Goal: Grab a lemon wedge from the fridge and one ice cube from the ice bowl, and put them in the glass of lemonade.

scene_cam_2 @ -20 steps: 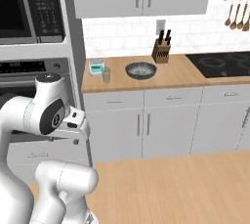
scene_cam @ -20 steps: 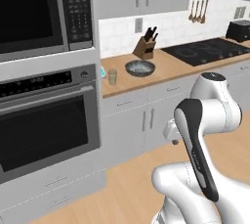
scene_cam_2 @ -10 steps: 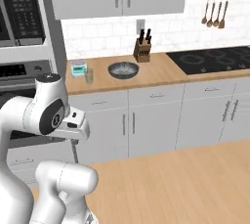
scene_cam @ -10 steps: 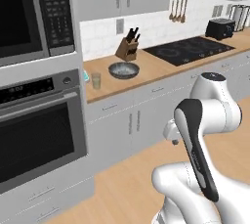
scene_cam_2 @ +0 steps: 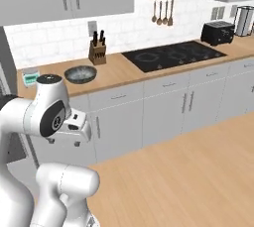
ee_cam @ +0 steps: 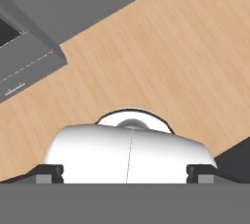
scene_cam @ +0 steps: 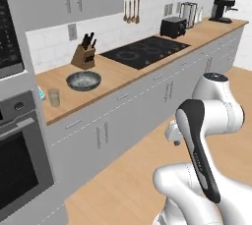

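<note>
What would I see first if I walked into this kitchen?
The big white robot arm fills the front, folded up over the wooden floor. Behind it runs a long wooden counter with a speckled ice bowl and a small glass of lemonade near its left end. Farther along sit a knife block, a black cooktop and a toaster.
</note>
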